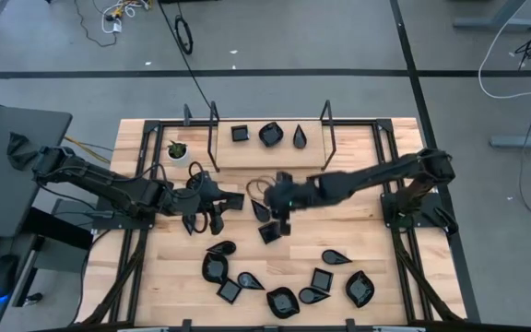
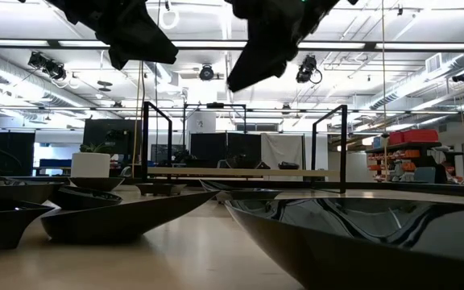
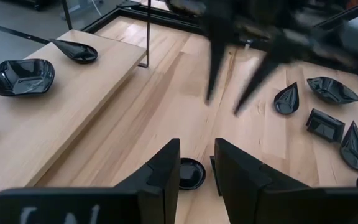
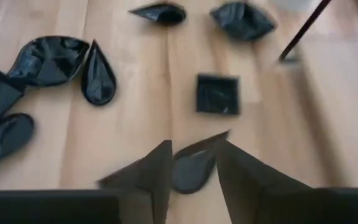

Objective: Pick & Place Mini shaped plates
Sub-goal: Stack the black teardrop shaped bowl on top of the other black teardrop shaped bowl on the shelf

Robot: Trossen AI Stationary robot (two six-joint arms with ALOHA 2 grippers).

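Note:
Several glossy black mini shaped plates [image 1: 284, 300] lie flat on the near part of the wooden table. Three more rest on the raised shelf [image 1: 247, 155]: a square one [image 1: 239, 134], a rounded one [image 1: 271, 135] and a teardrop [image 1: 300, 136]. My left gripper [image 3: 196, 146] hangs open above the table's middle left, over a teardrop plate [image 3: 190, 173]. My right gripper [image 4: 194, 144] hangs open near the table's middle. A teardrop plate [image 4: 194, 167] shows in the gap between its fingers and seems to lie on the table below.
A small white pot with a green plant [image 1: 177, 152] stands at the shelf's left end. Black uprights [image 1: 215, 120] rise at the shelf's ends, and black rails [image 1: 390, 166] frame the table. The two grippers are close together over the middle. Bare wood lies between the shelf and the near plates.

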